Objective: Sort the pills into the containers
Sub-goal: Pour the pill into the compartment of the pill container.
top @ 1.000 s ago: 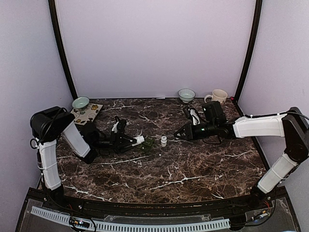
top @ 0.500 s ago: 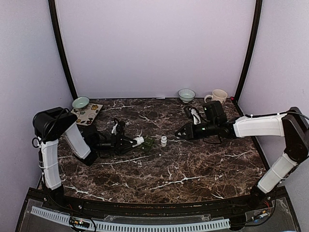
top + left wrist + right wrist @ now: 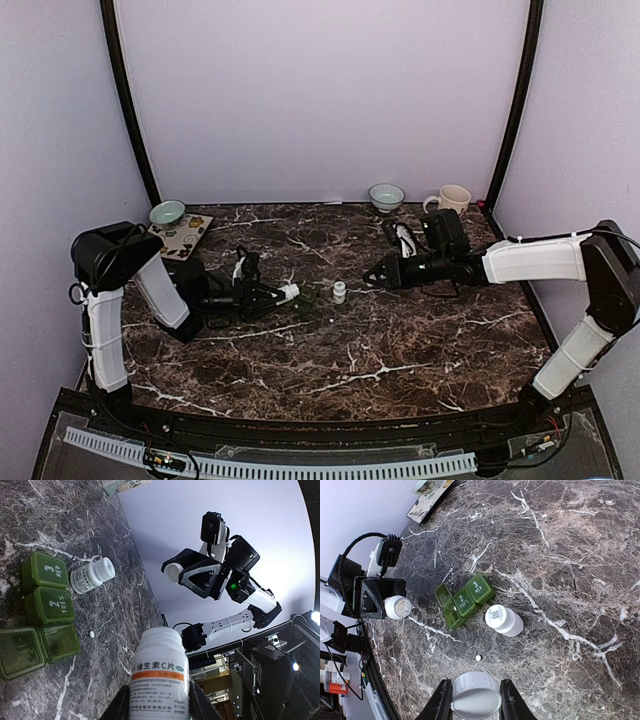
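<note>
Pinching a vitamin C bottle (image 3: 160, 675), your left pincer (image 3: 159, 703) has the pill organizer (image 3: 44, 614) ahead-left; your right pincer (image 3: 476, 701) clamps a white bottle (image 3: 475, 695) cap.

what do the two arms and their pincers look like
Left arm and right arm: white tubular links, black joint housings, thin black cables looping alongside. Left pincer and right pincer: black, angular; a green light glows behind the right one.

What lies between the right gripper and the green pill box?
A loose white pill and a small white bottle, seen in the right wrist view.
</note>
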`<state>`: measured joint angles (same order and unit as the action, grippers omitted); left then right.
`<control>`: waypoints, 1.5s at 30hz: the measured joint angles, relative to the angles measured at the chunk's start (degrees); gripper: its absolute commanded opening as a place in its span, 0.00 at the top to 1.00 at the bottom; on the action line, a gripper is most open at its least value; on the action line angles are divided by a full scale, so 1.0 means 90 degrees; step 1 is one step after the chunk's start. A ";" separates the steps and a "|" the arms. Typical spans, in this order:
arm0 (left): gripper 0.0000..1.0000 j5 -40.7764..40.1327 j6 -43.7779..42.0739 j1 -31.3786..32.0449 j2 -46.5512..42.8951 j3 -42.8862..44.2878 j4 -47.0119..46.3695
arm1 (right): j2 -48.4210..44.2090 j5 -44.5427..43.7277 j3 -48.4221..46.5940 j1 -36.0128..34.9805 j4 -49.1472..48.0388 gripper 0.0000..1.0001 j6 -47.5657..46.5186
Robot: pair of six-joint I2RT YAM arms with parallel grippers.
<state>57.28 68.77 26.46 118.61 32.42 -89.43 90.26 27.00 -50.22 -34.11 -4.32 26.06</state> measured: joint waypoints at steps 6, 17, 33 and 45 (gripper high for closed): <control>0.82 -0.0090 -0.0204 0.0000 0.0000 0.0046 0.0308 | 0.0019 0.0019 0.0000 0.0010 -0.0017 1.00 0.0000; 0.83 -0.0199 -0.0612 0.0000 0.0015 0.0284 0.1008 | 0.0019 0.0024 0.0000 0.0061 -0.0044 1.00 -0.0002; 0.83 -0.0253 -0.0996 0.0015 0.0024 0.0442 0.1736 | 0.0019 0.0041 0.0000 0.0117 -0.0044 1.00 -0.0002; 0.83 -0.0367 -0.1506 0.0073 -0.0073 0.0471 0.2633 | 0.0019 0.0044 0.0000 0.0119 -0.0046 1.00 -0.0002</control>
<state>53.98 55.22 27.11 117.95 36.67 -65.73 90.43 27.40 -50.22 -33.04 -4.73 26.04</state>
